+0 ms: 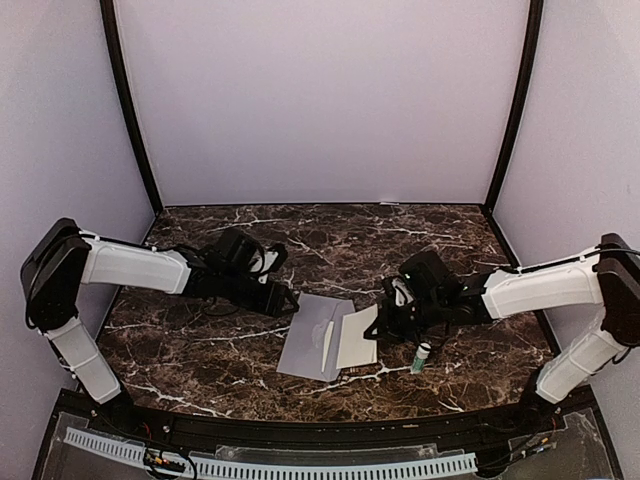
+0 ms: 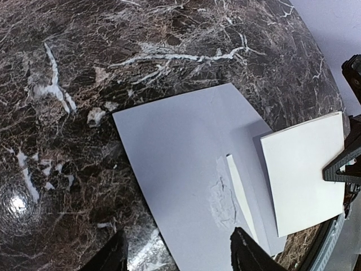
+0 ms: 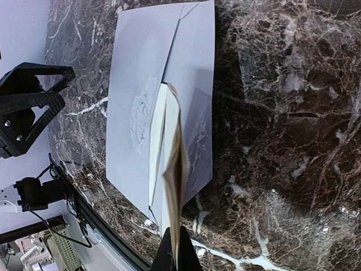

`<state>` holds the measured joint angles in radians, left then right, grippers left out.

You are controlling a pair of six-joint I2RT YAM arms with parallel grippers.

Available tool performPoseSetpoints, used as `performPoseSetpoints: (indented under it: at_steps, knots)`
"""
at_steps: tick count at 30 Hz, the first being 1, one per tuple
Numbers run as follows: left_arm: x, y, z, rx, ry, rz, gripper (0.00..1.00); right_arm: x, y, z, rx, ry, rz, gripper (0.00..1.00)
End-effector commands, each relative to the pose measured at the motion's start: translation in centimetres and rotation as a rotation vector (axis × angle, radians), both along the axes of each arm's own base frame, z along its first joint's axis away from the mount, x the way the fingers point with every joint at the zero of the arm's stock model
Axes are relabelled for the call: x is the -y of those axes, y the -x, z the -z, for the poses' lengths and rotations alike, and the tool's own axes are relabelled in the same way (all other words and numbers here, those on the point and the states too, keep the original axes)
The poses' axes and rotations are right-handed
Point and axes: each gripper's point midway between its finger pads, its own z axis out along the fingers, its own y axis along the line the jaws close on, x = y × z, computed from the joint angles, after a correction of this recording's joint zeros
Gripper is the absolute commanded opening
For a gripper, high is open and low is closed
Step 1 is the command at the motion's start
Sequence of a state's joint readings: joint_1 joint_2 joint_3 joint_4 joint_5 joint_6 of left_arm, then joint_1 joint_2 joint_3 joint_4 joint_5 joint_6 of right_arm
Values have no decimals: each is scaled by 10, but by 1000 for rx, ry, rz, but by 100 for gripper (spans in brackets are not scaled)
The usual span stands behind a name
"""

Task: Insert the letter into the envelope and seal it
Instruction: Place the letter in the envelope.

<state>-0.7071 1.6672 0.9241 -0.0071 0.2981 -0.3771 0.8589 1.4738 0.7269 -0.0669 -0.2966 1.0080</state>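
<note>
Letter (image 3: 169, 169) — edge-on inside right gripper (image 3: 175, 255)

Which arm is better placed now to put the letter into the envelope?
The right arm: its jaws grip the folded letter partly over the grey envelope. The left arm has open, empty jaws.

Lab booth: marble table (image 1: 330, 235), plain walls (image 1: 320, 100)

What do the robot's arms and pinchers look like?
The left arm and the right arm match: fat white tubes joined by chunky black joints. Each ends in a black gripper with two fingers, the left gripper and the right gripper. The fingers are open black triangle frames with small screws. I can't see any writing on them.
</note>
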Motion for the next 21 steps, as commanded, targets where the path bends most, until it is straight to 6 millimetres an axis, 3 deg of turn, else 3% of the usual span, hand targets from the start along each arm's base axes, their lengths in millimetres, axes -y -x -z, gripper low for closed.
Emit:
performPoseSetpoints:
  at_steps: [1,8,17,21]
  knots:
    - [4,-7,0,19,-52,17,61,-6,-9,5,13,-10,-7,0]
    - [4,-3,19,-38,-80,30,61,3,-13,31,-19,86,30,0]
    - [6,4,39,-117,-94,46,56,2,-17,34,-31,100,54,0]
    - [10,10,47,-160,-84,69,45,1,-21,34,-24,119,54,0]
